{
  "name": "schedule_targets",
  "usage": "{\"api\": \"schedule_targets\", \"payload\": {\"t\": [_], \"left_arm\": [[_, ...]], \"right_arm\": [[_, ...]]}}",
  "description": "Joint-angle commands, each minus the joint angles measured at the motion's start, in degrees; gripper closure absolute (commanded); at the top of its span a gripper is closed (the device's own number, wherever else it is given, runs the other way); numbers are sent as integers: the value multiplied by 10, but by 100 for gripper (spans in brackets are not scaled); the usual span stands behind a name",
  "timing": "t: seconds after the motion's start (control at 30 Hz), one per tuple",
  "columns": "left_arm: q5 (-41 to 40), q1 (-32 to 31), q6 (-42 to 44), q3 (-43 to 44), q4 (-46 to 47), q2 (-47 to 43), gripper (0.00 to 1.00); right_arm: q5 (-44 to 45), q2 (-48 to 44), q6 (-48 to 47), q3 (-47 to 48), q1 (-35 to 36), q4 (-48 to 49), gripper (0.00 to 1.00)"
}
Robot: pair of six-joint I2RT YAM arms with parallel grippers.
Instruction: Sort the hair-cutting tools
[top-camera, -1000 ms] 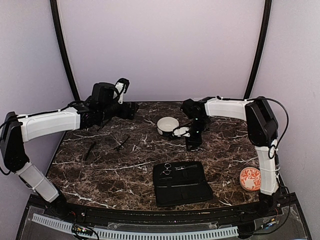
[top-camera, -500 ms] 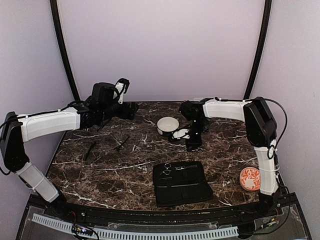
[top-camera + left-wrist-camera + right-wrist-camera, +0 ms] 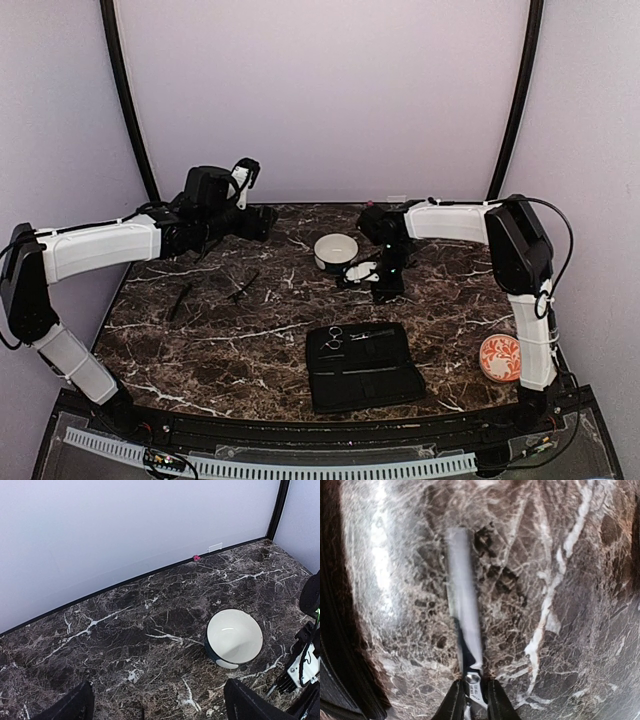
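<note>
My right gripper point(image 3: 473, 701) is shut on a pair of silver scissors point(image 3: 463, 611). Its blades point away from the fingers, close above the marble. In the top view this gripper point(image 3: 386, 288) hangs just right of the white bowl point(image 3: 336, 250). My left gripper point(image 3: 262, 221) is open and empty at the far left, with its fingers point(image 3: 74, 706) wide apart over bare marble. Two thin black sticks point(image 3: 180, 301) point(image 3: 243, 287) lie on the left of the table. Another pair of scissors point(image 3: 334, 338) and a slender tool point(image 3: 372, 336) lie on the black case point(image 3: 362, 368).
The white bowl point(image 3: 235, 638) is empty, with the right arm point(image 3: 306, 661) beside it. An orange patterned round object point(image 3: 501, 357) sits at the table's right edge by the right arm's base. A wall closes off the back of the table.
My right gripper with the scissors has sunk slightly. The left arm has not moved.
</note>
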Motion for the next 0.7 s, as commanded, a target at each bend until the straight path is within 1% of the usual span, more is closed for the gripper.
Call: {"api": "schedule_targets", "payload": {"t": [0.0,0.13,0.27,0.57,0.67], "left_arm": [[1,2,8,13,0,1,8],[1,2,9,13,0,3,8],[3,2,9,13,1,4,8],[11,2,6,16,-3,13,8],[11,2,5,17,-5,14,8]], "right_arm": [[0,9,-1,-13,8,3,88],[4,-6,-3,-12,8,-9,96],[23,-34,1,-12,8,-22,99],[43,-119,9,-43,9,-52,100],[47,-144,12,-67,15,-69,100]]}}
